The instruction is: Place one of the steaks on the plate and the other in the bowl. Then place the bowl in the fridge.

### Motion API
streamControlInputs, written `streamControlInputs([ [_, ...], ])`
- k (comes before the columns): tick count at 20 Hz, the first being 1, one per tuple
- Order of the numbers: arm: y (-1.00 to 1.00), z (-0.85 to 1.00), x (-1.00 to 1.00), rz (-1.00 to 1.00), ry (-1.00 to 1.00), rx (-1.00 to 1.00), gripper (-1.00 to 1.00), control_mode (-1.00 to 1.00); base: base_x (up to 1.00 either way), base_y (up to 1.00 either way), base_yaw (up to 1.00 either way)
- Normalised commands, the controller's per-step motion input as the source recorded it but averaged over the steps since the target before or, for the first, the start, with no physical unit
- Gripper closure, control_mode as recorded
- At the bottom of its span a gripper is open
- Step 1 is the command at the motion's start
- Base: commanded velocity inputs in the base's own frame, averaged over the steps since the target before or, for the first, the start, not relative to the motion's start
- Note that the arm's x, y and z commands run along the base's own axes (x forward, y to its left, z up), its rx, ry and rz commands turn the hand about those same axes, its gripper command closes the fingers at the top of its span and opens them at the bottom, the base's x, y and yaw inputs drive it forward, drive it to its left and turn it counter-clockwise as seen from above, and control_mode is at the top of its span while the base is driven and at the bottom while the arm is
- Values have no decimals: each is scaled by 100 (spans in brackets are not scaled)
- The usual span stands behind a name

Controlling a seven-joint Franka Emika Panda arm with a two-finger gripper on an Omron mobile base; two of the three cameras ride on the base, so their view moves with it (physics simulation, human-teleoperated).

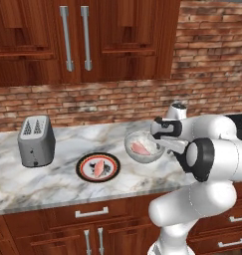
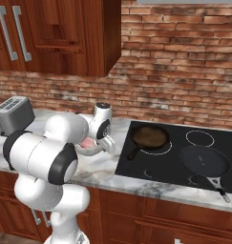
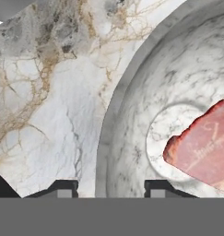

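The claw [image 3: 108, 188] is seen straddling the bowl [image 3: 132, 106] rim, fingers partly apart; contact, apparently near, cannot be told. One steak [image 3: 206, 152] lies inside the bowl. Beyond, on the marble bench [image 1: 58, 174], the plate [image 1: 98, 167] carries the other steak [image 1: 96, 168].

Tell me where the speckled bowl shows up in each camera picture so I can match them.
Left base view: the bowl sits right of centre on the marble counter, beside the gripper.
Right base view: left of centre, mostly hidden behind the arm; its rim peeks out.
Hand view: fills the right half, rim between the fingertips.
Shared landmark: the pink steak inside it.
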Motion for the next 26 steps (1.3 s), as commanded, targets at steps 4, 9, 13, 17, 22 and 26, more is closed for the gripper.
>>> streamControlInputs([
  [4, 0, 0, 0, 0, 0, 0, 100, -100, 0, 0, 0],
  [9, 2, 4, -16, -4, -3, 2, 100, -100, 0, 0, 0],
  [13, 0, 20, -79, -8, -17, 7, 100, -100, 0, 0, 0],
  [17, 0, 41, -69, -8, -12, 8, 100, -100, 0, 0, 0],
  [22, 0, 45, -47, -10, 5, 7, 100, -100, 0, 0, 0],
  [26, -2, 80, -21, -11, 20, 3, 100, -100, 0, 0, 0],
])
